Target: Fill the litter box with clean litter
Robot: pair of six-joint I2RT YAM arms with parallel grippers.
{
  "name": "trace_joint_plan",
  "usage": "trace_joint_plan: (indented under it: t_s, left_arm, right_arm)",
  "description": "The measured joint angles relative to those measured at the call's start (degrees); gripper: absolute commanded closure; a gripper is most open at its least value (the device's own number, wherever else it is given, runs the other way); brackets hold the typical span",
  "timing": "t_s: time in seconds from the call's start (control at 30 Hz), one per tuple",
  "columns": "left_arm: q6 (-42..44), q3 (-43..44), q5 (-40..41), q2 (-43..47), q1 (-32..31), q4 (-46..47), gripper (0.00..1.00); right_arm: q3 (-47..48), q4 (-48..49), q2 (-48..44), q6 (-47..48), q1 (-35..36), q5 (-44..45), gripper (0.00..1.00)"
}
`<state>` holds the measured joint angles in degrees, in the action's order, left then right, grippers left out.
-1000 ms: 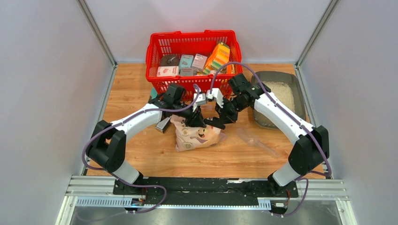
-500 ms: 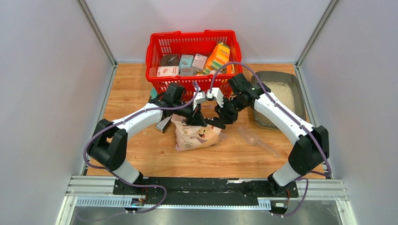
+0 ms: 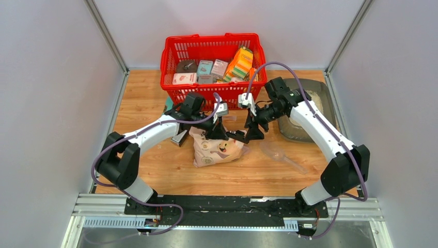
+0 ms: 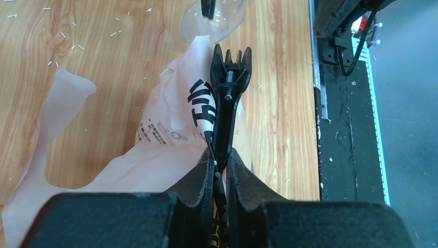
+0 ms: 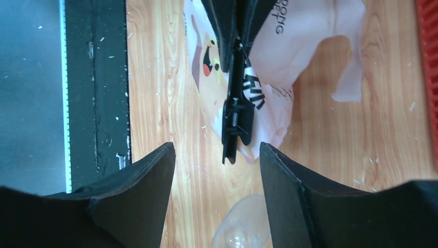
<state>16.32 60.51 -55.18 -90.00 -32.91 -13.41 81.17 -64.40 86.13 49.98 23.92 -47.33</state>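
The grey litter box sits at the back right, and my right arm crosses over it. Clean litter shows as a pale patch inside it. A pinkish bag with a cartoon cat lies mid-table. My left gripper is shut on a black clip that sits on the bag's top edge. My right gripper stands open just right of the clip, with nothing between its fingers.
A clear plastic scoop lies on the wood right of the bag. A red mesh basket full of packages stands at the back. Scattered granules dot the wood. The black base rail runs along the near edge.
My right gripper has opened, let go of the clip and risen a little. The left gripper stays closed on the clip above the bag.
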Motion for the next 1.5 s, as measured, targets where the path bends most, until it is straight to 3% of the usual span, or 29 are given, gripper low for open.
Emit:
trace_joint_plan:
  t_s: [0.63,0.87,1.13,1.33,1.5]
  left_arm:
    - [0.5,-2.1,0.5,1.5,-0.1,2.7,1.00]
    - [0.2,-2.1,0.6,1.5,-0.1,2.8,1.00]
    - [-0.6,-2.1,0.9,1.5,-0.3,3.0,1.00]
    - [-1.1,-2.1,1.1,1.5,-0.3,3.0,1.00]
    - [-1.5,-2.1,1.6,1.5,-0.4,3.0,0.83]
  right_arm:
    - [-1.7,5.0,3.0,-0.1,2.8,-2.6,0.42]
    - [-2.8,7.4,3.4,-1.2,3.4,-1.5,0.55]
    - [-3.1,9.0,3.7,-2.2,3.6,-0.7,0.58]
    - [-3.3,9.5,3.7,-2.4,3.9,0.3,0.75]
    - [-3.3,9.7,3.7,-2.8,4.0,0.7,0.85]
